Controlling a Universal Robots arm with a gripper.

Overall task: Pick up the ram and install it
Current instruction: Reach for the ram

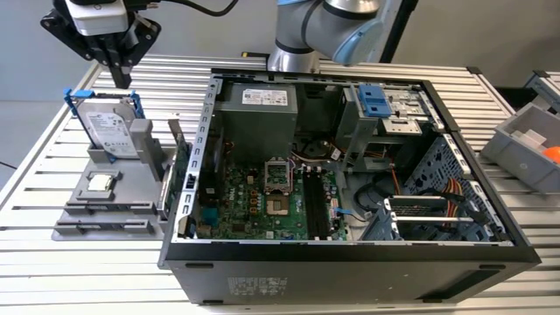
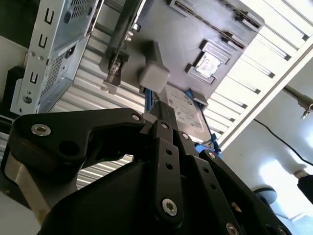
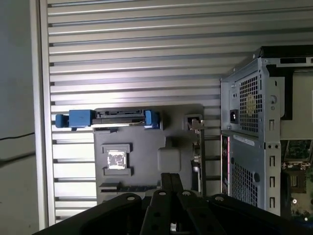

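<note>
My gripper hangs high above the back left of the table, over the top of an upright hard drive in a blue frame, with its fingers pressed together and nothing between them. The drive stands on a grey parts holder, which also appears in both wrist views. I cannot pick out the ram; two narrow dark slots run along the holder's front. In the open computer case, the motherboard's long black memory slots lie bare. The closed gripper points down at the holder.
A green card with a metal bracket stands between the holder and the case wall. A small square chip rests on the holder. Grey bins sit at the exterior view's right. The table is slatted metal.
</note>
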